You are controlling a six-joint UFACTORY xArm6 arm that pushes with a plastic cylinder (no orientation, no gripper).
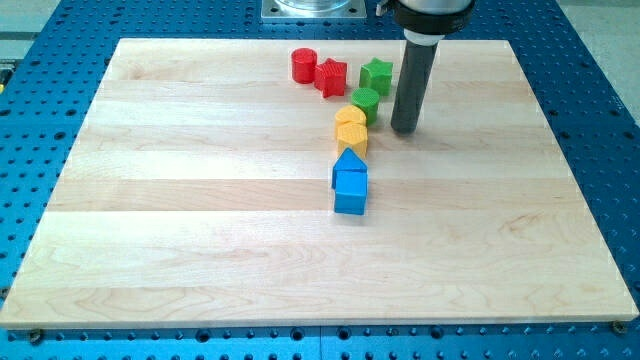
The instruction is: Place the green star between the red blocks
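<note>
Because the green star-shaped block (376, 75) sits just right of the red star block (331, 77) and red cylinder block (303, 65), which touch, my tip (404, 129), a bare rod, rests below-right, seemingly poised to push

The arm (432, 15) above the rod is cut off by the view's top edge.

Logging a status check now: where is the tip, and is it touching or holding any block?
My tip: no gripper, holds nothing; it stands just off the view's right of the green cylinder, below the green star, apparently touching neither.
</note>
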